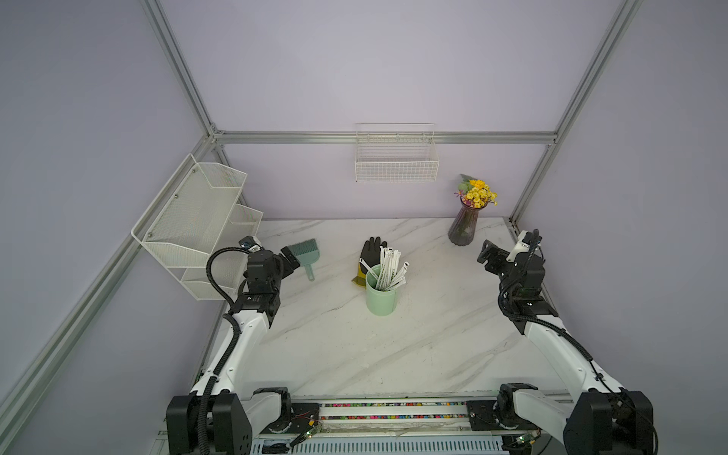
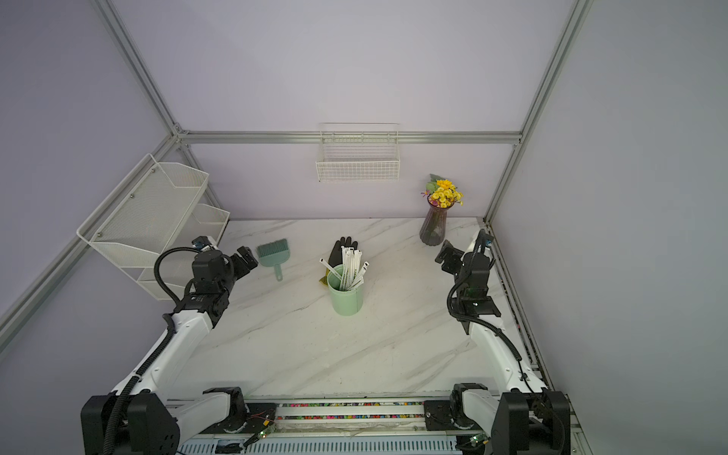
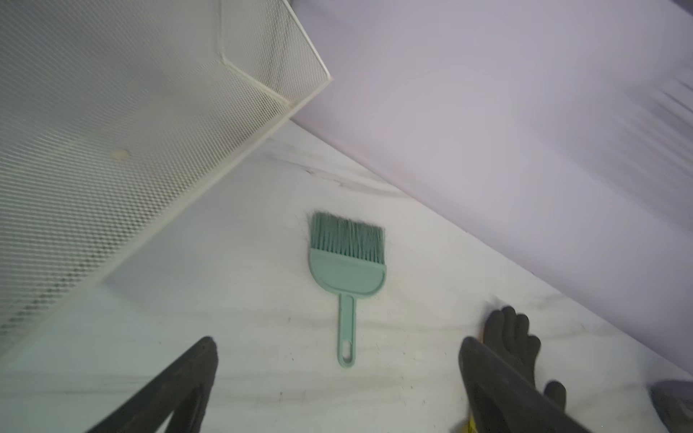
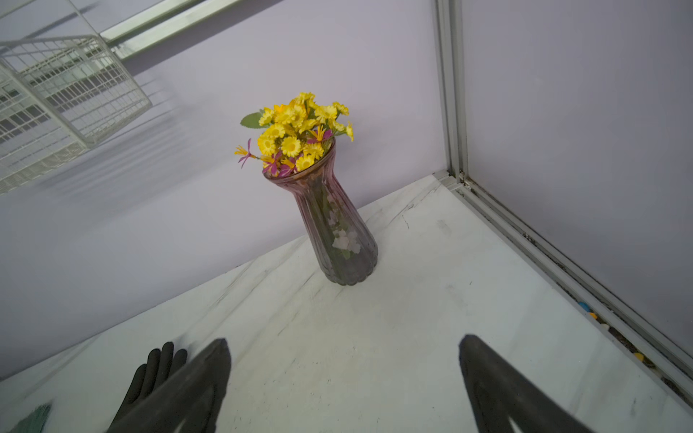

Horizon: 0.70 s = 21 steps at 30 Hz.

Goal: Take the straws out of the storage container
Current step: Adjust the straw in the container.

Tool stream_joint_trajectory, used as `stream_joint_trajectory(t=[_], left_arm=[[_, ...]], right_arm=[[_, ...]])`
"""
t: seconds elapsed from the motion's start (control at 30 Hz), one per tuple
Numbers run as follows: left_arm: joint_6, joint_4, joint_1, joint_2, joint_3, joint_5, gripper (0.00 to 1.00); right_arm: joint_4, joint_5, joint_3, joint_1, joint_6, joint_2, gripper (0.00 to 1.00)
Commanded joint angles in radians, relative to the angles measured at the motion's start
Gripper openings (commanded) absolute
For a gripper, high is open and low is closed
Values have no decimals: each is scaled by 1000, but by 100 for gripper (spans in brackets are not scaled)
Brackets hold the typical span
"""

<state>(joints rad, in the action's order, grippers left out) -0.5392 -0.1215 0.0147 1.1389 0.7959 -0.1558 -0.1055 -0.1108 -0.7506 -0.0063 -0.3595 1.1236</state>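
Observation:
The storage container (image 1: 380, 297) (image 2: 346, 299) is a mint-green cup standing upright at the middle of the marble table in both top views. The straws (image 1: 388, 268) (image 2: 350, 268), white and paper-wrapped, stick up out of it and fan slightly. My left gripper (image 1: 290, 257) (image 2: 248, 257) hovers open at the table's left, well apart from the cup. My right gripper (image 1: 487, 252) (image 2: 448, 252) hovers open at the right, also far from it. Neither wrist view shows the cup. The left gripper (image 3: 338, 340) and the right gripper (image 4: 345, 339) have nothing between their fingers.
A green hand brush (image 1: 303, 254) (image 3: 347, 262) lies just ahead of the left gripper. A black glove (image 1: 372, 248) (image 4: 153, 371) lies behind the cup. A purple vase of yellow flowers (image 1: 465, 226) (image 4: 337, 232) stands near the right gripper. A mesh rack (image 1: 197, 224) and a wire basket (image 1: 396, 161) hang on the walls.

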Motion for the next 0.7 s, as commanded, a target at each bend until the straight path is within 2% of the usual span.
stream_joint_trajectory(t=[0.0, 0.07, 0.2, 0.23, 0.27, 0.3, 0.33, 0.37, 0.43, 0.47, 0.67], left_arm=[[-5, -31, -77, 3, -1, 133, 100], [7, -65, -119, 17, 14, 133, 100], [30, -150, -191, 44, 59, 141, 100], [33, -167, -207, 46, 68, 139, 100], [33, -185, -222, 48, 76, 131, 100], [33, -197, -234, 47, 81, 128, 100], [33, -206, -243, 43, 83, 122, 100], [33, -214, -252, 38, 85, 122, 100], [37, -220, -261, 26, 84, 138, 100], [35, -225, -264, 20, 82, 144, 100], [26, -232, -274, -20, 62, 173, 100]], right_arm=[[301, 174, -67, 2, -9, 45, 97], [342, 214, -78, 27, 0, 44, 97], [437, 142, -116, 184, 54, 12, 97], [455, 136, -125, 220, 61, 7, 93], [477, 136, -136, 262, 64, 7, 84], [505, 137, -149, 295, 58, 11, 71], [527, 143, -158, 316, 47, 14, 52], [545, 161, -162, 335, 31, 19, 38], [556, 187, -159, 377, 4, 23, 18], [559, 189, -158, 404, -9, 26, 0], [560, 184, -178, 559, -95, 66, 0]])
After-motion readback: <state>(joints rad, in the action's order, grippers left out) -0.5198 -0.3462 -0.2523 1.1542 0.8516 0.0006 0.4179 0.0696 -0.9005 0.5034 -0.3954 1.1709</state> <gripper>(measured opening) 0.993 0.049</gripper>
